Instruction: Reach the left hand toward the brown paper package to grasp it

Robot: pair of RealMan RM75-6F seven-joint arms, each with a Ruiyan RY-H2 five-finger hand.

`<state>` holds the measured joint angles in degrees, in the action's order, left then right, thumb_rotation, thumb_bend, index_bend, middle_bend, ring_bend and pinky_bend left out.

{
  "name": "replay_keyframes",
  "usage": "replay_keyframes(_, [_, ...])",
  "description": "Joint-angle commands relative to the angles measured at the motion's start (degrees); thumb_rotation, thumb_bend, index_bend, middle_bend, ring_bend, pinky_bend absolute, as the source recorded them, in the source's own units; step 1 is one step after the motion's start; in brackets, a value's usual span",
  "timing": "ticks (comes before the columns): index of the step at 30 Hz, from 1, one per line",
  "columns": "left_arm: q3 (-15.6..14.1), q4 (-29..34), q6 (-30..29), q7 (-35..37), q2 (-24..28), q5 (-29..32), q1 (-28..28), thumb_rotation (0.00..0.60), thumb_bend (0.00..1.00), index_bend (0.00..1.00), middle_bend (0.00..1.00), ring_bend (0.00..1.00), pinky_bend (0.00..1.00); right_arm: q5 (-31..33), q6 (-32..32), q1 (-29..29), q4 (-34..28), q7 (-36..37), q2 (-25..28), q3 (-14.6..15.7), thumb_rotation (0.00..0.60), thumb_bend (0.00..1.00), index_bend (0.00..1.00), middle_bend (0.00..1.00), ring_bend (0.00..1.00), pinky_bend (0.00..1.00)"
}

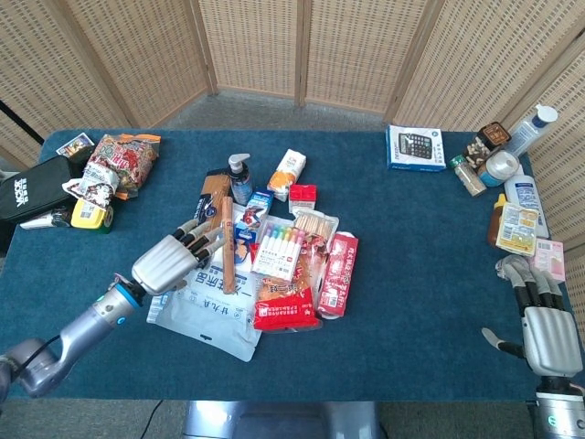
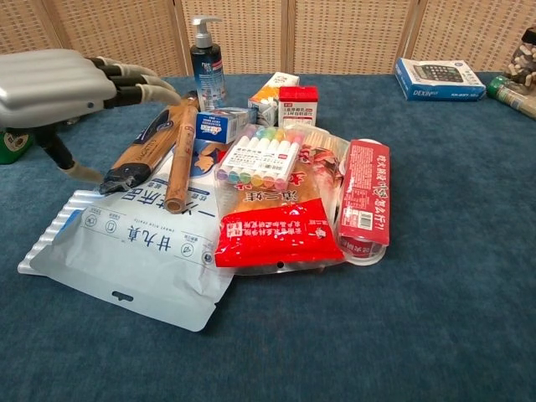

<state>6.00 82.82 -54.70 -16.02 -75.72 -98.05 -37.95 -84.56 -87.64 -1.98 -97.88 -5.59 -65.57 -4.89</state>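
Note:
The brown paper package [image 1: 212,189] is long and flat with a dark label, lying lengthwise at the left side of the central pile; the chest view shows it [image 2: 153,139] beside a brown paper roll [image 2: 179,157]. My left hand [image 1: 172,260] hovers over the package's near end, its spread fingers [image 1: 205,236] stretched forward above it and holding nothing. In the chest view this hand [image 2: 52,80] fills the upper left, above the package. My right hand [image 1: 543,327] hovers open above the table's right front edge, far from the pile.
The pile also holds a white-blue bag [image 1: 208,307], a marker set [image 1: 279,251], red snack packs [image 1: 336,273], a pump bottle [image 1: 240,177] and small boxes. A snack bag [image 1: 117,163] and black case [image 1: 29,187] lie far left; a calculator [image 1: 415,147] and bottles [image 1: 512,174] lie right.

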Motion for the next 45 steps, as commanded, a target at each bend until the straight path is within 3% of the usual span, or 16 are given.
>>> replay_keyframes(1, [0.5,-0.9,2.46,-2.88,-2.8,1.65,-2.46,0.6,0.0,0.09,0.0,0.0,0.15,0.15,-0.16,0.1,0.09,0.52,0.24,-0.13,0.6,0.0,0.0,0.0,0.0,0.0])
replay_keyframes(9, [-0.04,-2.5,4.93,-5.57,-5.32,3.65,-5.05,0.6,0.0,0.1,0.0,0.0,0.18,0.62,-0.33,0.24,0.34,2.17,0.76,-0.51,0.6,0.0,0.0,0.0,0.0,0.0])
replay_keyframes(23, [-3.21,-3.92,3.96,-6.92,-6.52,3.76,-5.6,0.6,0.0,0.11,0.0,0.0,0.24,0.59,-0.57,0.56,0.24,3.43,1.31,-0.45,0.598,0.0,0.0,0.0,0.0,0.0])
replay_keyframes(34, [-2.97,-5.18,6.33,-9.32,-9.35,6.83,-7.5,0.6,0.0,0.14,0.0,0.02,0.26,0.85,-0.81,0.86,0.41,4.31,1.75,-0.56,0.6,0.0,0.0,0.0,0.0,0.0])
replay_keyframes(37, [-2.66,-5.1,6.54,-9.7,-9.99,7.44,-8.1,0.6,0.0,0.21,0.06,0.1,0.3,0.66,-1.0,0.93,0.41,4.48,1.81,-0.53,0.6,0.0,0.0,0.0,0.0,0.0])
replay_keyframes(43, [-2.19,-4.57,7.47,-12.37,-10.77,9.5,-8.95,0.6,0.0,0.44,0.32,0.3,0.45,0.42,-1.28,1.12,0.29,4.9,2.08,-0.48,0.6,0.0,0.0,0.0,0.0,0.0])
replay_keyframes(45, [-2.06,-4.25,7.49,-13.37,-10.86,10.19,-9.03,0.6,0.0,0.56,0.45,0.43,0.53,0.41,-1.41,1.21,0.27,5.07,2.19,-0.49,0.6,0.0,0.0,0.0,0.0,0.0])
